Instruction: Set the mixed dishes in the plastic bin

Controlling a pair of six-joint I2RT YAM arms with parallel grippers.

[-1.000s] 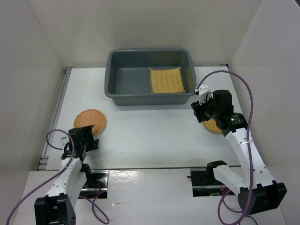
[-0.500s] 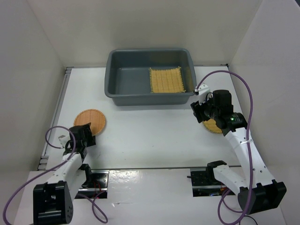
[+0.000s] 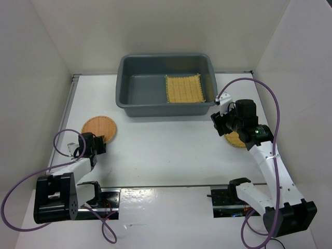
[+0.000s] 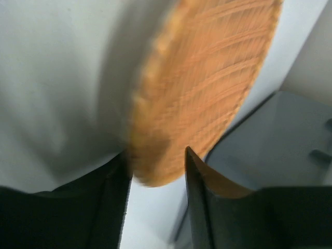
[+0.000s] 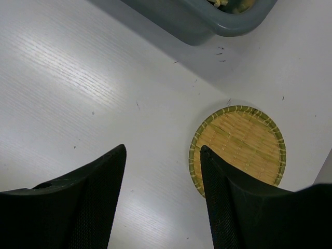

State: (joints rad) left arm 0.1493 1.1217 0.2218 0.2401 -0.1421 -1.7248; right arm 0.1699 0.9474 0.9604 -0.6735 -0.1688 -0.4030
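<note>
The dark grey plastic bin (image 3: 123, 83) stands at the back with the square yellow slatted mat (image 3: 183, 88) lying in its right half. An orange-brown round disc (image 3: 98, 127) lies flat at the left. My left gripper (image 3: 97, 141) is low at the disc's near edge. In the blurred left wrist view, the disc's (image 4: 207, 88) edge sits between the open fingers of that gripper (image 4: 155, 153). A paler yellow round disc (image 5: 238, 150) lies on the table just right of my right gripper (image 5: 162, 149), which hovers open and empty. My right arm partly covers this disc (image 3: 236, 140) from above.
White walls close in the table on the left, back and right. The bin's near right corner (image 5: 223, 23) is just ahead of my right gripper. A purple cable (image 3: 65, 136) loops beside the left arm.
My left arm has edged forward toward the orange-brown disc, and its jaws have narrowed round the disc's edge. The right arm and both yellow pieces have not moved.
</note>
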